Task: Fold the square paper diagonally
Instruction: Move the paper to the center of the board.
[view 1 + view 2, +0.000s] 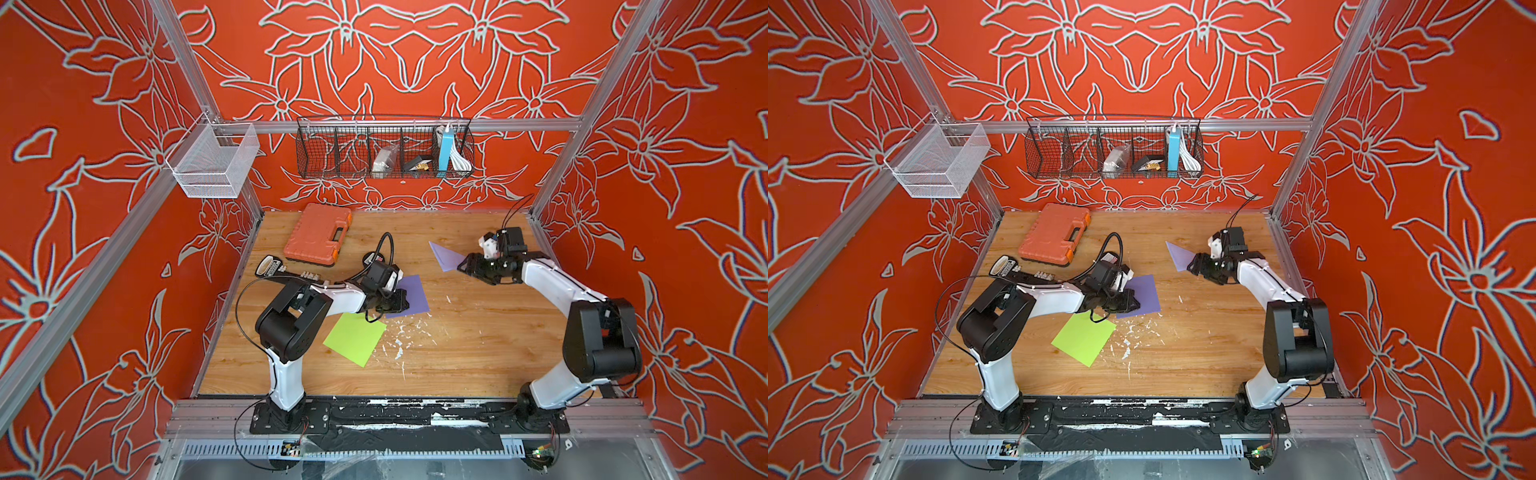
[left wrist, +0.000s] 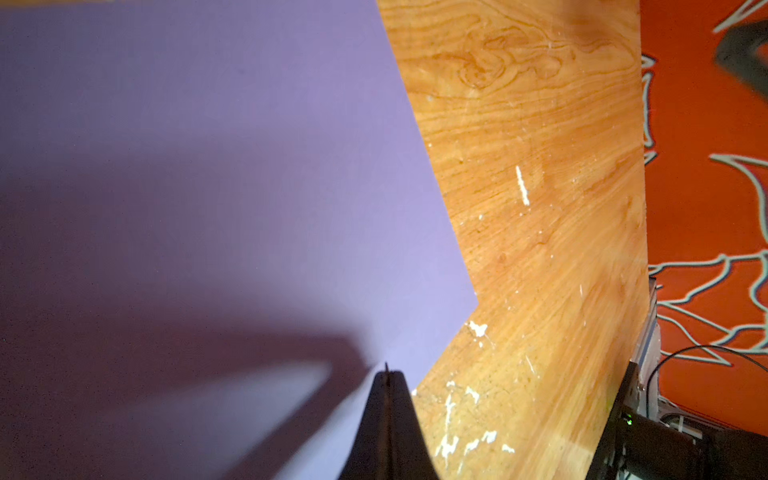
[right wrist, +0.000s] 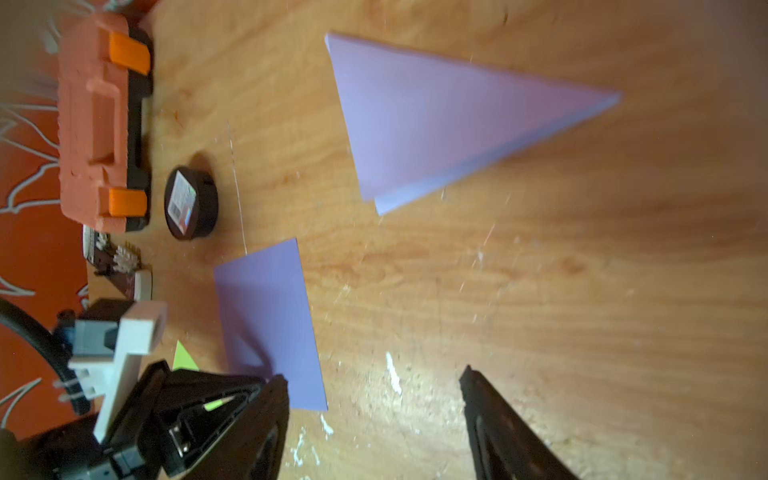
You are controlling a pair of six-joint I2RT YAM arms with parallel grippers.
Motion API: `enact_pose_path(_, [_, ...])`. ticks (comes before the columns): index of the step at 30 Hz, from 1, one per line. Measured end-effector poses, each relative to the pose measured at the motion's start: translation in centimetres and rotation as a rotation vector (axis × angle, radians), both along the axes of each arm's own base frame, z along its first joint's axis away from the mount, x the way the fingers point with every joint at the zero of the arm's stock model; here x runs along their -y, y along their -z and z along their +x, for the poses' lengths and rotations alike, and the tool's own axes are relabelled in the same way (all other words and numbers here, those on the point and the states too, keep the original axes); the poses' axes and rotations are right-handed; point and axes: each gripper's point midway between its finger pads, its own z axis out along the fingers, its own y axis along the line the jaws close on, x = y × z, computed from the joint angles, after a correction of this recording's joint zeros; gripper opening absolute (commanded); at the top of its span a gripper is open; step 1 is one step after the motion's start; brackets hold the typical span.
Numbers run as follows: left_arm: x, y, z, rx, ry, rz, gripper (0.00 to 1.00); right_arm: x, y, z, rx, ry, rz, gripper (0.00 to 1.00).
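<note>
Two purple sheets: folded triangle [image 3: 436,120] lying toward the counter's [image 1: 478,332] back right; flat purple square [image 1: 409,295] near the middle.
Left gripper [image 2: 386,370]: closed, tip at the purple square's edge.
Right gripper [image 3: 374,374]: jaws spread, empty, just beside the folded triangle.
Green paper [image 1: 355,338]: flat, beside the purple square.

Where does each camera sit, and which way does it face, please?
Top views: stereo pair high above the arms' bases, looking down at the wooden table; both whole arms show.
Left wrist: on the left arm, looking past the shut left fingers onto the flat purple square paper.
Right wrist: on the right arm, looking between the open right fingers at the folded purple paper triangle and orange plastic tool case.
Shared: every view shows the flat purple square paper.
</note>
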Motion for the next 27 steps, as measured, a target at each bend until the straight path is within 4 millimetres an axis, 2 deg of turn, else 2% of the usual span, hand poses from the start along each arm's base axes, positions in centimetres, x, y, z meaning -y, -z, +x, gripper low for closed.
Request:
enact_pose_path(4, [1.5,-0.4,-1.0,0.009,0.042,-0.014,0.04,-2.2,2.8,-4.1,-0.1,-0.086,0.011,0.72])
enact_pose_path(8, [1.8,-1.9,-1.4,0.036,0.05,-0.015,0.15,-3.8,3.3,-6.0,-0.127,-0.149,0.013,0.69])
enact_pose_path(11, [0.8,-4.3,-0.4,0.088,0.007,0.016,0.22,-4.3,2.7,-6.4,-0.11,-0.169,0.014,0.68])
enact_pose_path(14, [0.0,-6.4,1.7,0.141,-0.041,0.045,0.25,-4.4,1.8,-6.6,-0.081,-0.172,0.019,0.69])
enact_pose_path(16, [-0.7,-6.8,3.0,0.159,-0.068,0.07,0.28,-4.3,1.5,-6.7,-0.069,-0.172,0.02,0.73])
enact_pose_path(20, [-2.0,-5.1,4.1,0.136,-0.091,0.134,0.31,-4.3,1.4,-6.7,-0.065,-0.177,0.021,0.8])
enact_pose_path(27, [-2.6,-0.7,3.6,0.047,-0.066,0.204,0.32,-4.4,1.4,-6.8,-0.058,-0.197,0.02,0.83])
